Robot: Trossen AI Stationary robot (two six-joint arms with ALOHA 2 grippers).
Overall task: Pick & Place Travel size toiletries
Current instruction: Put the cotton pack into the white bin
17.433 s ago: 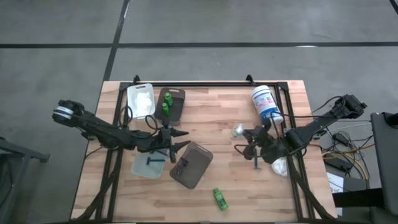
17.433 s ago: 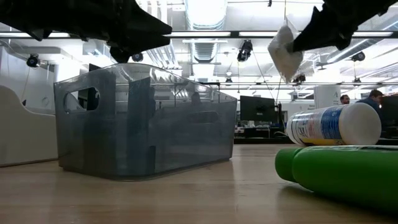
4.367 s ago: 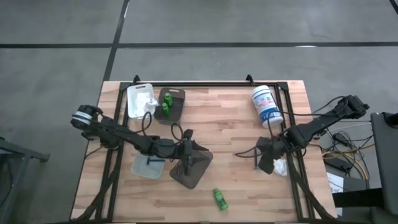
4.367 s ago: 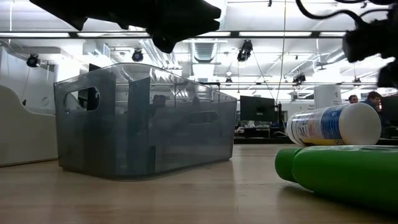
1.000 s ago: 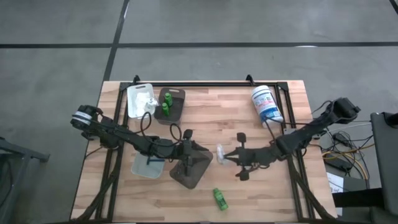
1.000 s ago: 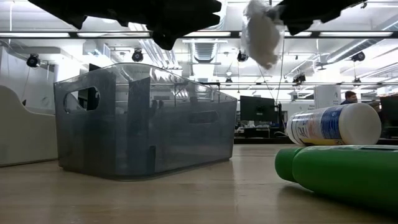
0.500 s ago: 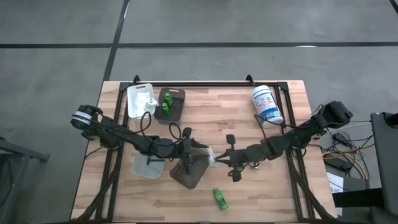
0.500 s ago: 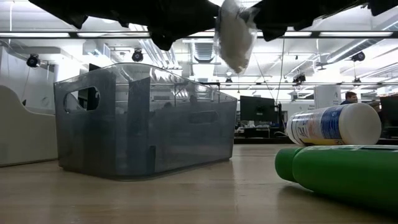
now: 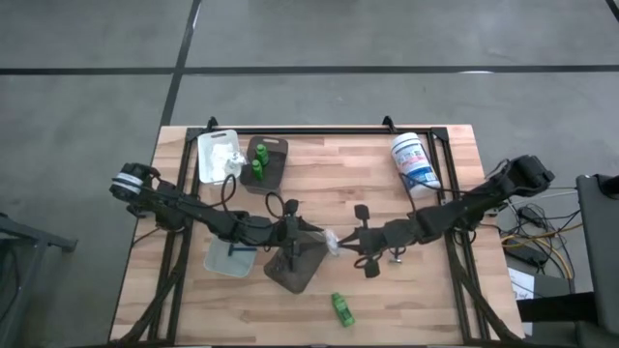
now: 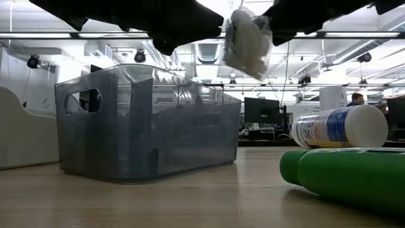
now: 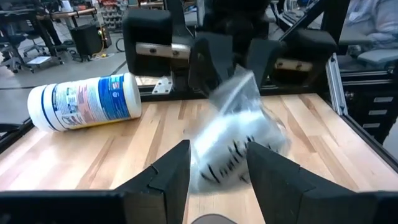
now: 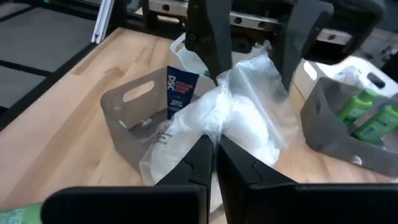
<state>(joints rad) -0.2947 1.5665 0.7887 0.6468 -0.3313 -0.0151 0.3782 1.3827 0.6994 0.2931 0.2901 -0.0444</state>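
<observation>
Mid-table, above the near-centre boards: right gripper (image 9: 340, 244) pinched shut on a lumpy white packet (image 9: 332, 242), held in the air at the right edge of the grey tray (image 9: 298, 257). Left gripper (image 9: 308, 232) opposite it, fingers spread apart around the same packet, not clamped. In the low view, packet (image 10: 245, 43) hanging well above the tray (image 10: 145, 123). Elsewhere on the table (image 9: 329, 184): a green bottle (image 9: 341, 309) lying alone near the front edge; two more green bottles (image 9: 258, 162) upright in the brown tray (image 9: 275, 164) at far left; another white packet (image 9: 229, 161) in the white tray (image 9: 215, 155) beside it; a dark stick (image 9: 238, 250) in the pale tray at near left; white tub (image 9: 413, 162) on its side, far right.
</observation>
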